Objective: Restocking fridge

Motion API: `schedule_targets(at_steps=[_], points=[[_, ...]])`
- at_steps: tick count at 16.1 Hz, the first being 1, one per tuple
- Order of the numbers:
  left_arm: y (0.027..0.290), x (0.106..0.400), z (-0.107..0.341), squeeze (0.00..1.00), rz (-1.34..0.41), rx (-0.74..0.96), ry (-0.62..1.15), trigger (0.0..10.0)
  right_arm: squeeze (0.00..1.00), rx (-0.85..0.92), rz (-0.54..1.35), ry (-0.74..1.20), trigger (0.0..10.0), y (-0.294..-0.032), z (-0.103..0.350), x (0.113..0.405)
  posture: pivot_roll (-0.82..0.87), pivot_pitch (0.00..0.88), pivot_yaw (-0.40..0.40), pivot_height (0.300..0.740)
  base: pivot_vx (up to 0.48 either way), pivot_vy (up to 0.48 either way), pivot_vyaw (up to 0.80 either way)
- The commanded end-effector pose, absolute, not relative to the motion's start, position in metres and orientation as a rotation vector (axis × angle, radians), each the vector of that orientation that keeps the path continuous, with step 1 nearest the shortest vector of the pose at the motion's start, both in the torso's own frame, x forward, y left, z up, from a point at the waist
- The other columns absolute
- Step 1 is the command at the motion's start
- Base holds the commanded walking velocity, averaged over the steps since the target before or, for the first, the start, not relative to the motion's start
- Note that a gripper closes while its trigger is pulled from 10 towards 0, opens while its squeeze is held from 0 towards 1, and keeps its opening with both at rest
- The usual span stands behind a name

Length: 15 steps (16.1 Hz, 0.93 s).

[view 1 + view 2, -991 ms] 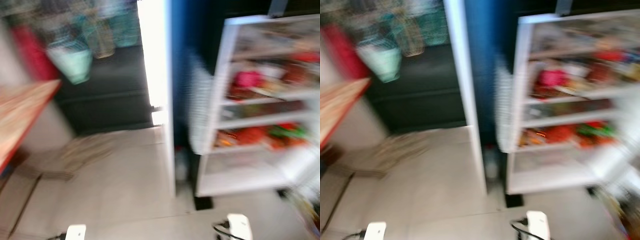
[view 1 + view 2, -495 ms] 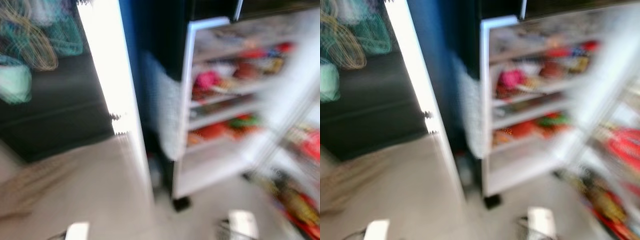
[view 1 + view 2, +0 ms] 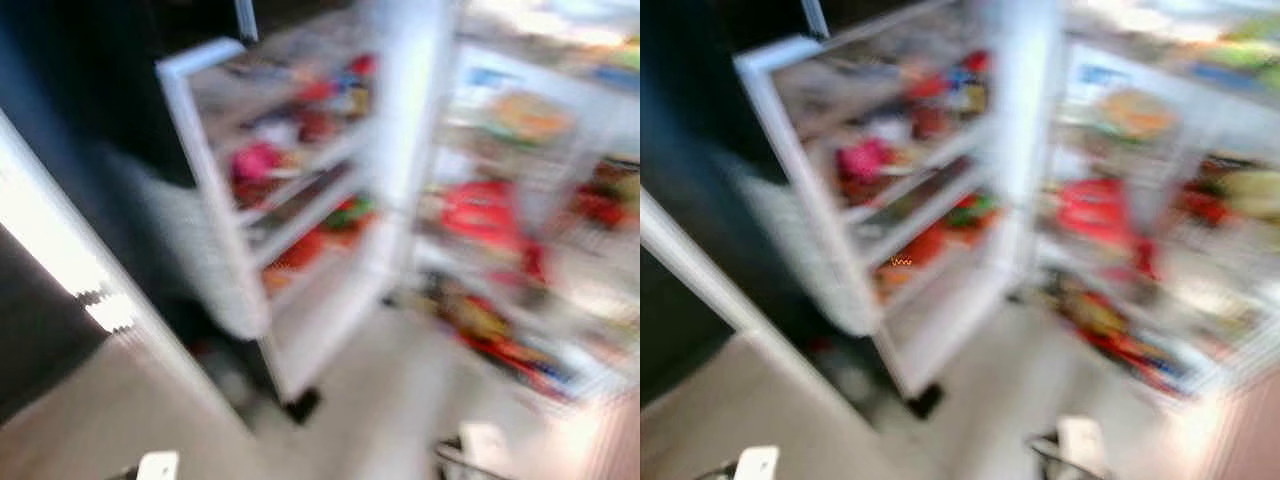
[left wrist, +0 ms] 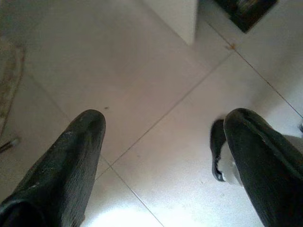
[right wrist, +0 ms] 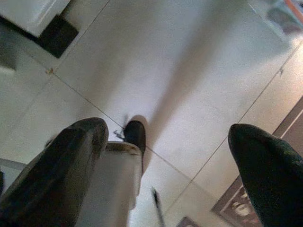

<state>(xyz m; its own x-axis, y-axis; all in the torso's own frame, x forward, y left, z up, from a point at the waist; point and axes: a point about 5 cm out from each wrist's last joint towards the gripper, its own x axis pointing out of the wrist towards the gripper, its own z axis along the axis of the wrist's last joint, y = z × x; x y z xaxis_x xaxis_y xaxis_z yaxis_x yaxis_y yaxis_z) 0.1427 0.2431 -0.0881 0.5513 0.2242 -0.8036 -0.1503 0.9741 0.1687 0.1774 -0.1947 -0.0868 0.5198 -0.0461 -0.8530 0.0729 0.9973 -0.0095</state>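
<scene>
White and heavily blurred, the open fridge door [image 3: 250, 200] is standing at the right of the head views, its racks crowded with red, pink and green packages too smeared to name or count. Just beside it to the left, the fridge [image 3: 520, 200] itself is showing lit shelves with more red and orange goods, equally indistinct. Pale tiled floor [image 4: 156, 85] is lying below both.

The left gripper [image 4: 163, 156] is hanging low over the floor tiles, its two black fingers [image 4: 71, 161] spread wide apart with nothing between them. The right gripper [image 5: 170, 165] is likewise pointing down at the tiles, fingers parted and empty. In the right wrist view a white, dark-tipped shape is showing between the fingers, probably the robot's own foot.

As a judgement, the step in hand is the approach: the blur suggests the robot is turning or walking to face the fridge, and no item to be stocked is being carried. The next move seems to call for settling squarely before the open shelves, or for fetching goods from elsewhere first, since both grippers are empty.

Counting what can be told: one fridge, one open door, two grippers, four fingers. Three or so door racks are making themselves out, though the blur is leaving that uncertain, and the packaged goods cannot be counted.
</scene>
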Motion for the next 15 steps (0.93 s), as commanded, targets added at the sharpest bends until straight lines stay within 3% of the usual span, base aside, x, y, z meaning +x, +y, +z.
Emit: schedule_targets(at_steps=[1, 5, 8, 15], points=[[0.241, 0.138, -0.09, 0.0, 0.213, 0.081, 0.974, 10.0, 0.0, 0.027, -0.094, 1.043, 10.0, -0.201, -0.089, 0.171, -0.01, 0.054, 0.084, 0.74, 0.0, 0.0, -0.8], [0.235, 0.13, -0.094, 0.0, 0.208, 0.076, 0.984, 10.0, 0.0, 0.019, -0.097, 1.041, 10.0, -0.202, -0.088, 0.171, -0.01, 0.049, 0.085, 0.74, 0.0, 0.0, -0.75], [0.236, 0.133, -0.093, 0.0, 0.209, 0.075, 0.982, 10.0, 0.0, 0.027, -0.153, 1.032, 10.0, -0.203, -0.089, 0.171, -0.01, 0.045, 0.089, 0.74, 0.0, 0.0, 0.0], [0.239, 0.135, -0.092, 0.0, 0.226, 0.08, 0.987, 10.0, 0.0, -0.006, -0.569, 0.966, 10.0, -0.212, -0.087, 0.163, -0.06, 0.017, 0.123, 0.74, 0.0, 0.0, 0.0]])
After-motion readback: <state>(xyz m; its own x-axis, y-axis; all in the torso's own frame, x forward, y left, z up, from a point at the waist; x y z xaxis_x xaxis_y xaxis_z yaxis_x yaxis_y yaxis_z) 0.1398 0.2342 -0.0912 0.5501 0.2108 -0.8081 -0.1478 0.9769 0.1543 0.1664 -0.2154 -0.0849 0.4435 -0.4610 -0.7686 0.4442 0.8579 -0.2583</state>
